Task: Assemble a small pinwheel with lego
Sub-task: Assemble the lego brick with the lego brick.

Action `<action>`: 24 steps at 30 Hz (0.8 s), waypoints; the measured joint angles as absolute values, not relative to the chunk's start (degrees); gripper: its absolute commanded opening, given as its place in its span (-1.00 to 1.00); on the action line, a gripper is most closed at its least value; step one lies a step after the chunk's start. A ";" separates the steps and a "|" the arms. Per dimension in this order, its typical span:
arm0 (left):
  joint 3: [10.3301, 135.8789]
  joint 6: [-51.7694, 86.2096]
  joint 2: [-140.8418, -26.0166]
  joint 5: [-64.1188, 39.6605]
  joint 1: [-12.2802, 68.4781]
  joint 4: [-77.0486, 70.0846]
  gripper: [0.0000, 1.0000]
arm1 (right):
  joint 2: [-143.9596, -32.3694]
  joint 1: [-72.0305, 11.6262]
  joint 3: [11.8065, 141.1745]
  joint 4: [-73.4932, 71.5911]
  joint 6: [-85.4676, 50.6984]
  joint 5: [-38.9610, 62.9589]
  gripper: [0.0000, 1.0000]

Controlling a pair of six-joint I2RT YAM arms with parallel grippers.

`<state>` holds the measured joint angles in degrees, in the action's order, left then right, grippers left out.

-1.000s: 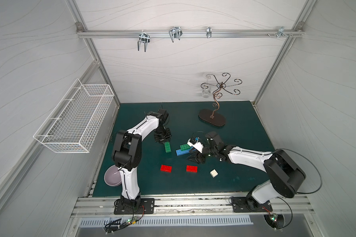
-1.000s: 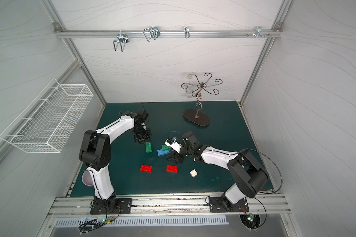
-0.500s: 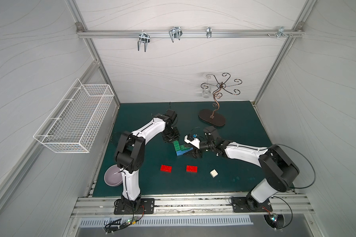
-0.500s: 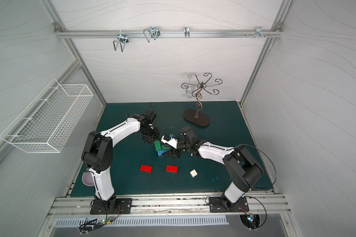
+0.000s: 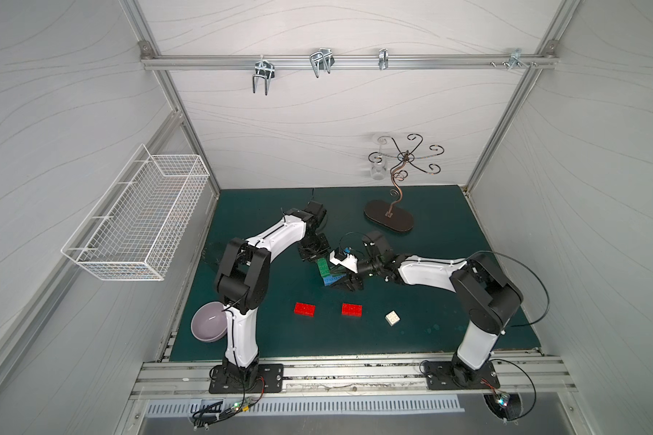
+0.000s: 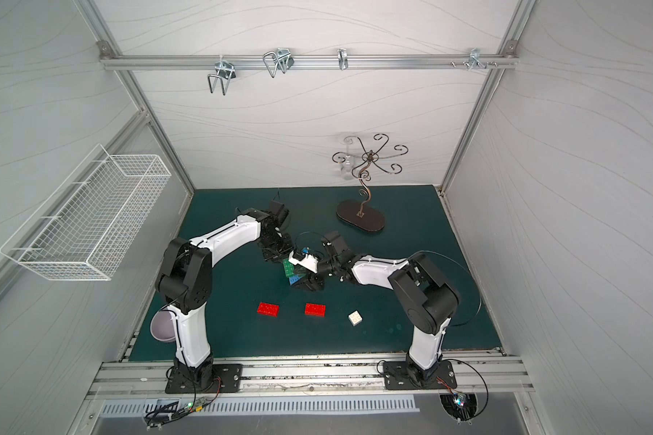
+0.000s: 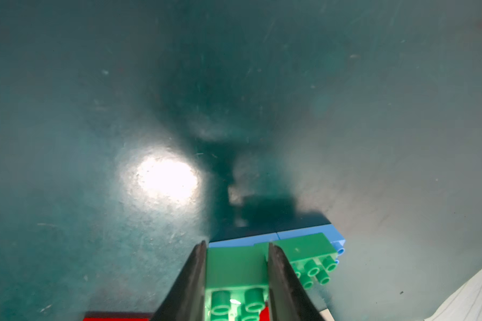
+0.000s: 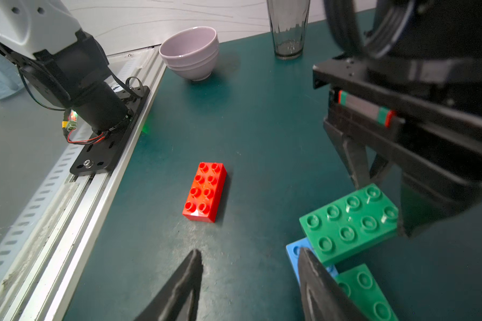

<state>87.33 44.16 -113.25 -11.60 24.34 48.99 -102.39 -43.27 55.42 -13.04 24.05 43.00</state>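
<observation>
My left gripper is shut on a green brick, which it holds tilted over the blue bricks at mid-table. The held green brick overlaps one blue brick's corner. A second green brick sits on the blue ones beside it. My right gripper is open with only bare mat between its fingers; one finger stands in front of the blue brick. Two red bricks and the white brick lie loose nearer the front. No assembled pinwheel shows.
A lilac bowl sits at the front left by the left arm's base. A dark wire stand and a glass stand at the back right. A wire basket hangs on the left wall. A metal rail edges the front.
My left arm has carried the green brick rightward to the blue and green bricks. My right arm shifted toward the same bricks, and its jaws narrowed slightly.
</observation>
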 measured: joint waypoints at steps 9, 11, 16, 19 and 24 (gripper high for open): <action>87.48 44.21 -114.56 -11.62 24.86 49.01 -0.99 | -105.71 -43.31 57.80 -12.78 24.45 45.17 0.13; 87.48 44.18 -114.56 -11.62 24.88 48.99 -0.99 | -105.86 -43.33 57.84 -12.75 24.43 45.47 0.13; 87.50 44.16 -114.83 -11.62 24.93 49.04 -1.00 | -106.08 -43.33 58.06 -12.75 24.16 45.93 0.13; 87.50 44.14 -114.96 -11.57 25.02 49.17 -1.00 | -106.30 -43.31 57.95 -13.58 23.07 47.03 0.12; 87.50 44.14 -115.00 -11.55 25.08 49.23 -1.00 | -107.77 -43.29 57.69 -15.81 20.62 49.21 0.11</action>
